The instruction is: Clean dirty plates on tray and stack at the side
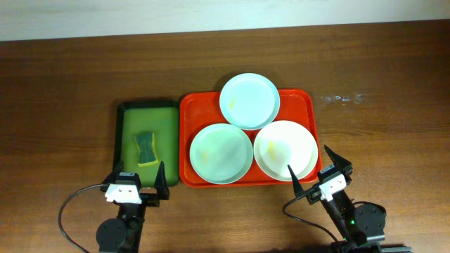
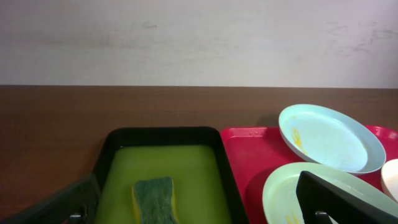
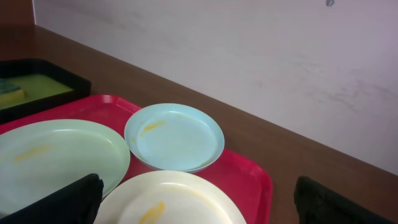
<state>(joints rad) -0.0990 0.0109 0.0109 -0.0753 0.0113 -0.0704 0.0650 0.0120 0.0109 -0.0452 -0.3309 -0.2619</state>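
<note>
Brown wood table [image 1: 70, 84], pale wall at the far edge in both wrist views. Red tray [image 1: 306, 100] sits mid-table, flat, long axis left-right. Three plates on it, all face up: pale blue plate [image 1: 249, 100] at far centre, overhanging the tray's far rim and overlapping the edges of the other two; pale green plate [image 1: 221, 153] near left; cream plate [image 1: 285, 150] near right. Yellowish smears [image 3: 152, 126] show on each plate. Green tray with black rim [image 1: 148, 105] lies just left of the red tray, long axis near-far, with a green-yellow sponge [image 1: 145, 148] in its near half. Left gripper [image 1: 136, 184] is at the near end of the green tray, fingers spread wide, holding nothing. Right gripper [image 1: 311, 167] is at the red tray's near right corner, fingers spread wide, empty, one fingertip over the cream plate's near rim.
</note>
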